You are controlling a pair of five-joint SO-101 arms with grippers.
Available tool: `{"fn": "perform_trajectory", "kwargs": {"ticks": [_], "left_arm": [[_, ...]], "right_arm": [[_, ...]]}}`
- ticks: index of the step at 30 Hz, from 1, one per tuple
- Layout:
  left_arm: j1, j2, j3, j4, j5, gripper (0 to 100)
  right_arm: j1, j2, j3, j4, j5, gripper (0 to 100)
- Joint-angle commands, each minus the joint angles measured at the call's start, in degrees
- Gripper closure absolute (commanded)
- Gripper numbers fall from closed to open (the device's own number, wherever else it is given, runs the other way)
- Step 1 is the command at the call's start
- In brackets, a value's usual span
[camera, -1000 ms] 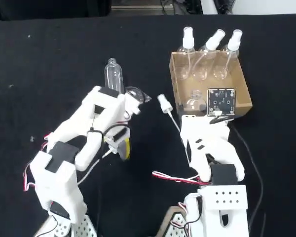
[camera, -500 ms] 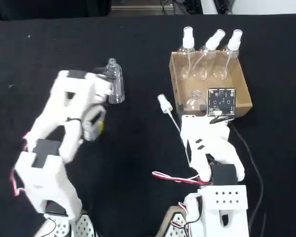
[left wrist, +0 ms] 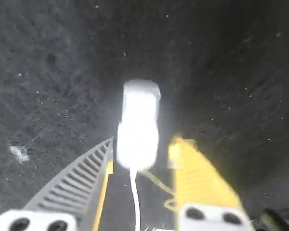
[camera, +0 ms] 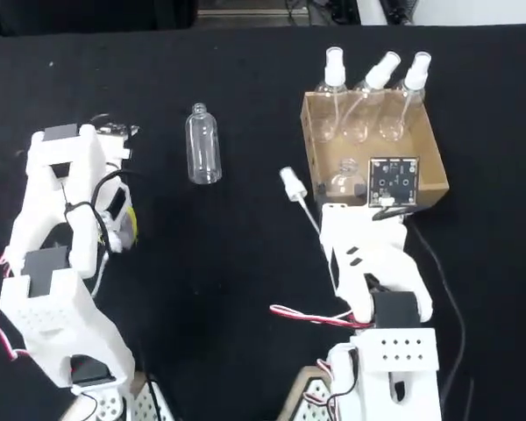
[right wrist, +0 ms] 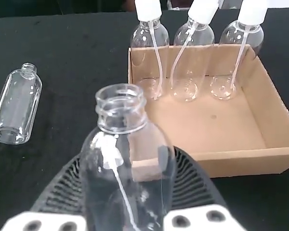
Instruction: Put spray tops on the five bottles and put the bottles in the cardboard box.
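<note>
My left gripper (left wrist: 142, 144) is part open over a white spray top (left wrist: 139, 115) whose thin tube runs back between the fingers. In the high view it hangs at the table's left (camera: 121, 232). My right gripper (right wrist: 127, 159) is shut on an uncapped clear bottle (right wrist: 123, 144), held upright at the near edge of the cardboard box (camera: 431, 149). Three capped bottles (camera: 368, 96) lean on the box's far wall. Another uncapped bottle (camera: 203, 145) lies on the black table, well to the right of my left gripper. A loose spray top (camera: 291, 184) lies left of the box.
The loose spray top's tube stretches across the cloth towards the right arm's body (camera: 368, 254). Red and white cables (camera: 307, 316) trail by the right arm's base. The black table (camera: 245, 281) is bare between the arms but for the lying bottle and the loose spray top.
The left arm has swung left, away from the lying bottle it hung beside a second ago. That bottle has not moved and now lies alone. The right arm has kept still.
</note>
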Motion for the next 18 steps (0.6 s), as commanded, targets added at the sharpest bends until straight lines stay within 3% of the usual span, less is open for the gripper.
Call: {"fn": "perform_trajectory", "kwargs": {"ticks": [1, 5, 11, 18], "left_arm": [[-0.75, -0.44, -0.84, -4.57, 0.09, 74], [-0.66, -0.44, 1.19, -7.74, -0.88, 74], [-1.54, -0.44, 4.44, -8.26, -9.32, 74], [-0.75, -0.44, 4.79, -9.23, -10.11, 74]], "right_arm": [[0.88, -1.36, -0.57, -1.67, -0.26, 98.8], [0.88, -1.36, -0.57, -1.49, -0.26, 98.8], [0.88, -1.36, -0.57, -1.58, -0.26, 98.8], [0.88, -1.36, -0.57, -1.67, -0.26, 98.8]]}}
